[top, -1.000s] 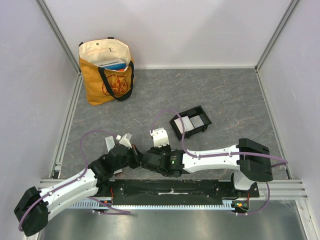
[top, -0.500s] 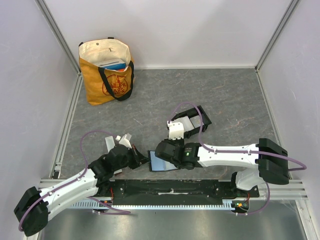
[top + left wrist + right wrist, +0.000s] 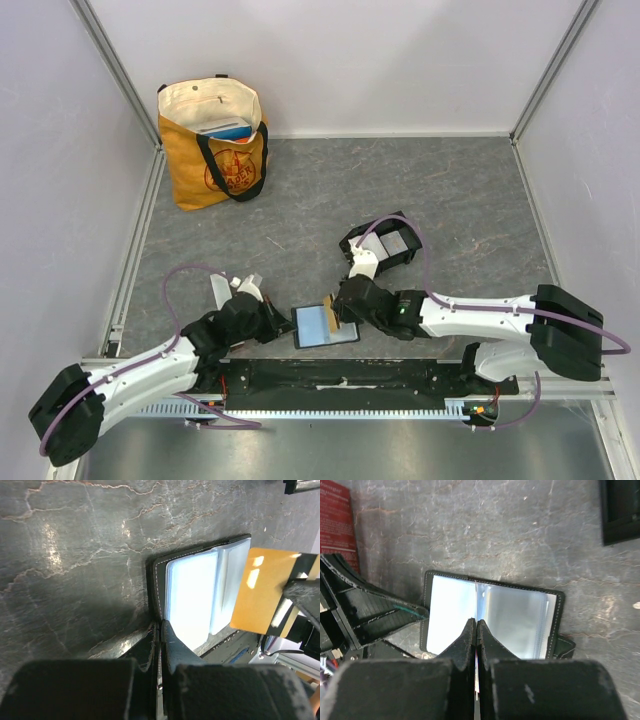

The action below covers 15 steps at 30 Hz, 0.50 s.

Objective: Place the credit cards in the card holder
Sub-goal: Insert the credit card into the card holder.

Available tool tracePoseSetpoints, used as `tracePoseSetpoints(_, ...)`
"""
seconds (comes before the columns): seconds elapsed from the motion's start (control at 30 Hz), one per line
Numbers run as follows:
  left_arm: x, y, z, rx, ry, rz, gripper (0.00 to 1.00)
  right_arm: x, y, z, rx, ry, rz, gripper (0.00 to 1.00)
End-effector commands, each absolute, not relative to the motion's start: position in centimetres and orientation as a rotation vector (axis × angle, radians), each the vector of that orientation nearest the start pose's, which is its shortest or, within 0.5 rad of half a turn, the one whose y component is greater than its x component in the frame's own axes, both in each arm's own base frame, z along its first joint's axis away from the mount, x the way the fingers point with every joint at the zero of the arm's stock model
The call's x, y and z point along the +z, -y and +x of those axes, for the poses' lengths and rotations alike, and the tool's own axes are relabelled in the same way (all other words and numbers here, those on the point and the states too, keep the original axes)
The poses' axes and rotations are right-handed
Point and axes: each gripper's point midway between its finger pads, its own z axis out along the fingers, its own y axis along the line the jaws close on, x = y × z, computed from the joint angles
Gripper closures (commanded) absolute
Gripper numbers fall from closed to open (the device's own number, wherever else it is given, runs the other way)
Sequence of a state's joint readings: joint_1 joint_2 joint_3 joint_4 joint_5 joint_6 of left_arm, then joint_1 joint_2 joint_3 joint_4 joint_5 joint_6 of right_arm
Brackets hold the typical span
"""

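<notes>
In the top view the tote bag (image 3: 213, 140) is standing upper left, the black tray (image 3: 410, 245) is lying right of centre, and the wallet (image 3: 318, 328) is lying lower centre, a credit card (image 3: 264, 592) hanging over its right half.

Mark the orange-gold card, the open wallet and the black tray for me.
orange-gold card (image 3: 262, 590): left wrist view, middle of its face.
open wallet (image 3: 517, 622): right wrist view, on its right-hand clear sleeve.
black tray (image 3: 620, 535): right wrist view, top right corner, on its near wall.

The card (image 3: 262, 592) is orange-gold, the wallet (image 3: 492, 615) black-rimmed, the tabletop (image 3: 300, 190) grey, pale-veined.
</notes>
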<state>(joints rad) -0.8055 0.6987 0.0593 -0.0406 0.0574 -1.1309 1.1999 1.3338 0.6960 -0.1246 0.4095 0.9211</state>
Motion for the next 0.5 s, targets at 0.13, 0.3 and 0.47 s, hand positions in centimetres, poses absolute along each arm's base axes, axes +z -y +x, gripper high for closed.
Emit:
tracePoseSetpoints(0.13,0.9,19.6,12.9,-0.989,-2.458,-0.399,0.98,8.0,-33.4,16.0,0.941,-2.344,-0.045,1.00)
tracePoseSetpoints(0.3,0.8,19.6,12.8,-0.989,-2.460,-0.399,0.98,6.9,-32.9,16.0,0.981,-2.357,0.006,1.00)
tracePoseSetpoints(0.47,0.9,19.6,12.7,-0.994,-2.459,-0.395,0.98,6.1,-32.9,15.9,1.027,-2.346,0.024,1.00)
